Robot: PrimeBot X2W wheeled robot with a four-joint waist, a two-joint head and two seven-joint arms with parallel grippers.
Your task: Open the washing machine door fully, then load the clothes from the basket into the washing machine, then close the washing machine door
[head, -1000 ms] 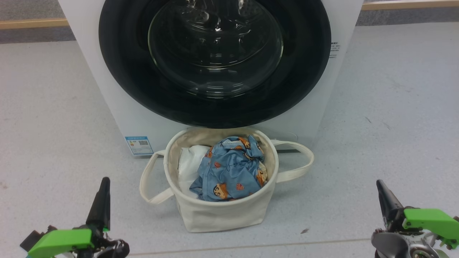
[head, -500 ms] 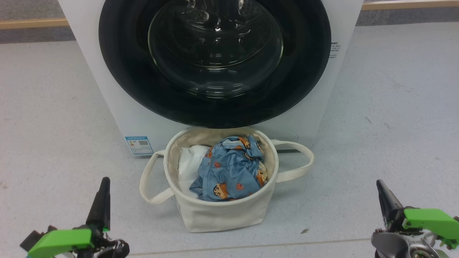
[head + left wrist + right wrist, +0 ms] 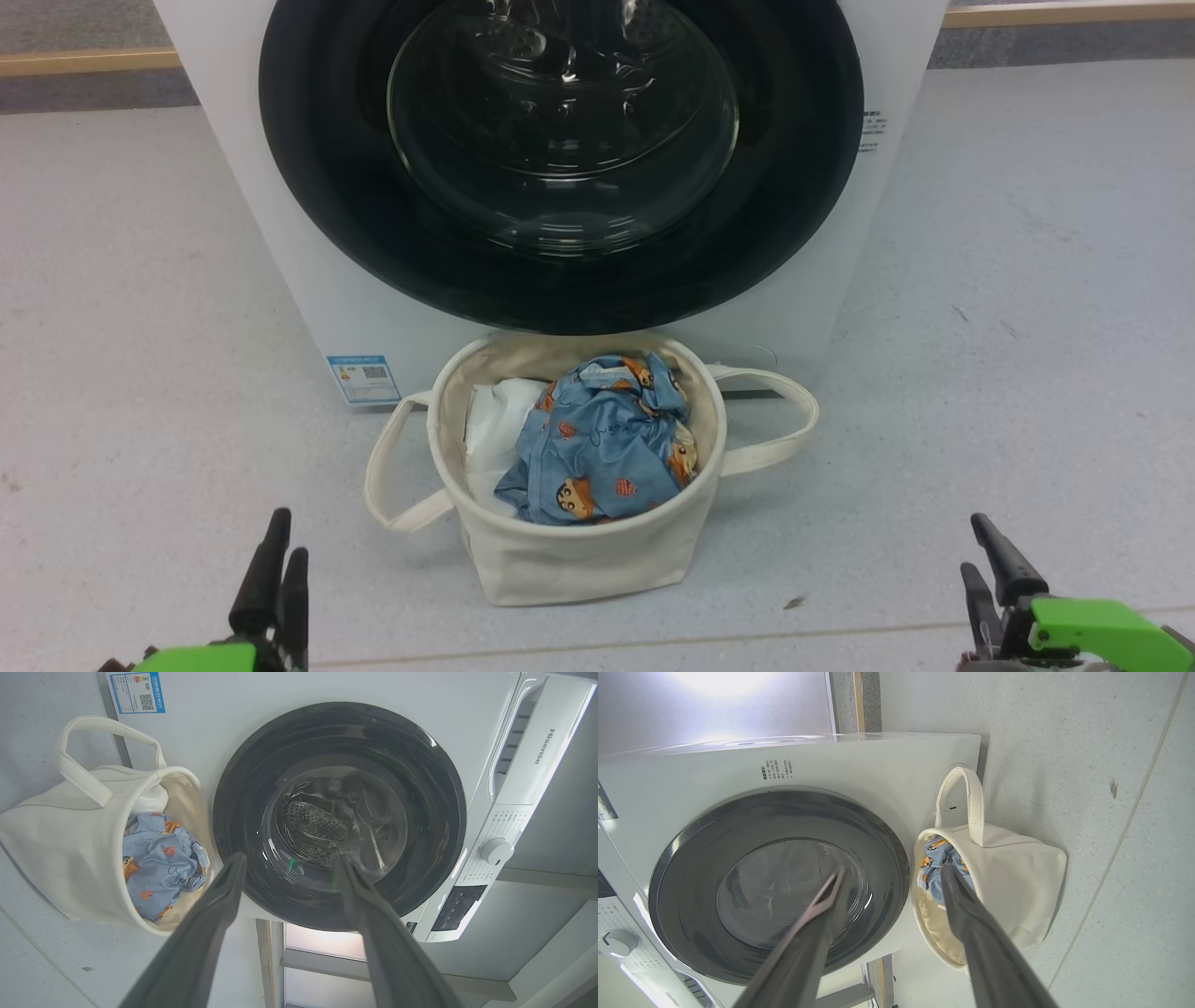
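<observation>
Head view: I see the basket [image 3: 579, 560] with the clothes [image 3: 597, 448] just before the washing machine [image 3: 308, 308], under the closed washing machine door [image 3: 317, 140]. Left end effector [image 3: 288, 534] and right end effector [image 3: 972, 543] both gape empty.

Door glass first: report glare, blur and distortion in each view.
Head view: sharp, lights reflecting in the washing machine door glass. Left wrist view: wide-angle bending of the washing machine edges, left gripper fingers blurred up close. Right wrist view: blown-out glare at top left, right gripper fingers soft.
</observation>
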